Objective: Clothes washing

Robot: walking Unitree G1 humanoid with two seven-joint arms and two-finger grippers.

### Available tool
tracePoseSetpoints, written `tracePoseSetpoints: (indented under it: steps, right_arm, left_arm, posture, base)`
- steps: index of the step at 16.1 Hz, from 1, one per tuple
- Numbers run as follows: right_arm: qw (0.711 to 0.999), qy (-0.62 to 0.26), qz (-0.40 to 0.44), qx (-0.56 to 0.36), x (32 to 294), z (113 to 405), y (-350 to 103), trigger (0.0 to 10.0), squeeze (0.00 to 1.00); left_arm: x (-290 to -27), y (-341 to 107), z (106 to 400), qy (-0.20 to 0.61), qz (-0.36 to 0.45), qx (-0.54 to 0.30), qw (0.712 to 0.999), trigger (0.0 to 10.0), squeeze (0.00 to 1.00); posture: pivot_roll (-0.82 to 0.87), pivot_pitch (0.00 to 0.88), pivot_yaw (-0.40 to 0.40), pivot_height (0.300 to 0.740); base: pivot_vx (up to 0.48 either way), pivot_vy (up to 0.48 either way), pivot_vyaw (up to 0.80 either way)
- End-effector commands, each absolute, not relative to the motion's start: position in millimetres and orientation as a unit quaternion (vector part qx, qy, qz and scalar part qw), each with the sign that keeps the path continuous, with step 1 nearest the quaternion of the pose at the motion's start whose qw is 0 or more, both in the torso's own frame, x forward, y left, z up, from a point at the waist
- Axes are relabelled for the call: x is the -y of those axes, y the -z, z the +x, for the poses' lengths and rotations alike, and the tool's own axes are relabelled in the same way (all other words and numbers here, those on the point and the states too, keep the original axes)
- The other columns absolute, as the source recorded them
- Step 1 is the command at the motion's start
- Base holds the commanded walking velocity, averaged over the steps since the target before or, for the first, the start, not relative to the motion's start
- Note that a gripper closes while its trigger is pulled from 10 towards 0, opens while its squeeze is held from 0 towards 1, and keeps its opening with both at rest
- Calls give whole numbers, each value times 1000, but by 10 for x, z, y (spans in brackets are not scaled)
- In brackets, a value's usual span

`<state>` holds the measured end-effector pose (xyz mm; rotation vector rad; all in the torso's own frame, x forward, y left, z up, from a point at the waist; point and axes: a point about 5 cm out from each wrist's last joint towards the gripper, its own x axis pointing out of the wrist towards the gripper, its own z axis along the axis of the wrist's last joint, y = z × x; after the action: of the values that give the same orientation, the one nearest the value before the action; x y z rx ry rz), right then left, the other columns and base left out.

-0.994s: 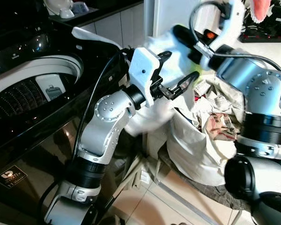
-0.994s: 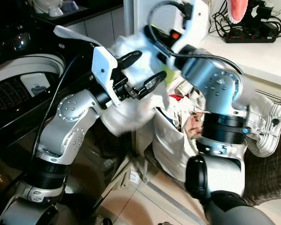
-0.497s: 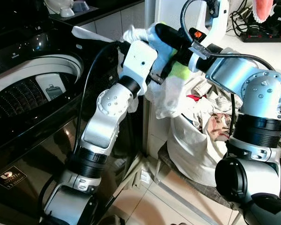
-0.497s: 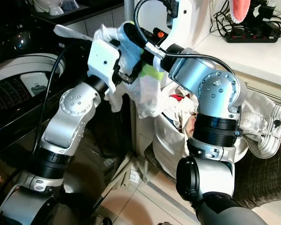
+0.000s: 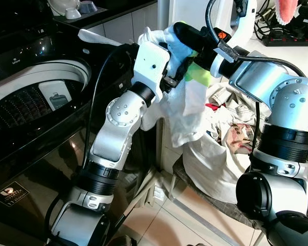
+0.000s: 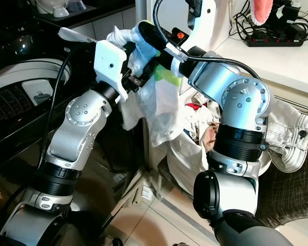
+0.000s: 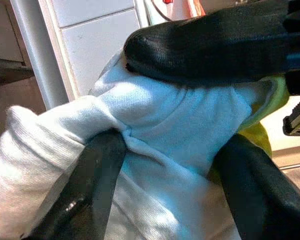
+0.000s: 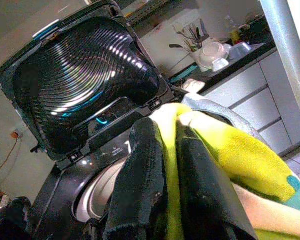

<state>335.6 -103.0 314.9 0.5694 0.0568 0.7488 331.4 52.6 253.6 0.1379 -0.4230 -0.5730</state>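
Garment [image 5: 187, 110], white w/ yellow patch, pinched by right gripper; left gripper [image 7: 160, 150] open at it. Lift clear of laundry bag [image 5: 220, 164], swing over washer drum [image 5: 25, 102], release.

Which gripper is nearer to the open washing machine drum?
Left. The left gripper is open at the white garment beside the drum; the right gripper grips it farther away.

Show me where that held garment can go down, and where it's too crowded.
The open washing machine drum is bare between its rim and the raised lid. The laundry basket is heaped with clothes. The right gripper clamps the white garment; the left gripper is open at it.
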Motion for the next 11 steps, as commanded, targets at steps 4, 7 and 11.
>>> tracePoseSetpoints:
  steps: [4, 7, 11]
  right_arm:
    - [885, -377, 273, -21, 975, 3300, -3214, 0, 0]
    - [884, -378, 275, -22, 970, 3296, -3213, 0, 0]
    - [883, -378, 276, -23, 967, 3291, -3216, 0, 0]
  left_arm:
    - [-595, -2516, 3340, 264, 71, 206, 940, 0, 0]
    - [-614, -2512, 3351, 258, 69, 204, 942, 0, 0]
    - [-648, -2519, 3371, 246, 66, 203, 945, 0, 0]
  posture:
    - [-44, 0, 29, 740]
    - [-44, 0, 29, 740]
    - [-41, 0, 26, 740]
  base:
    - [0, 0, 0]
    - [0, 0, 0]
    - [0, 0, 0]
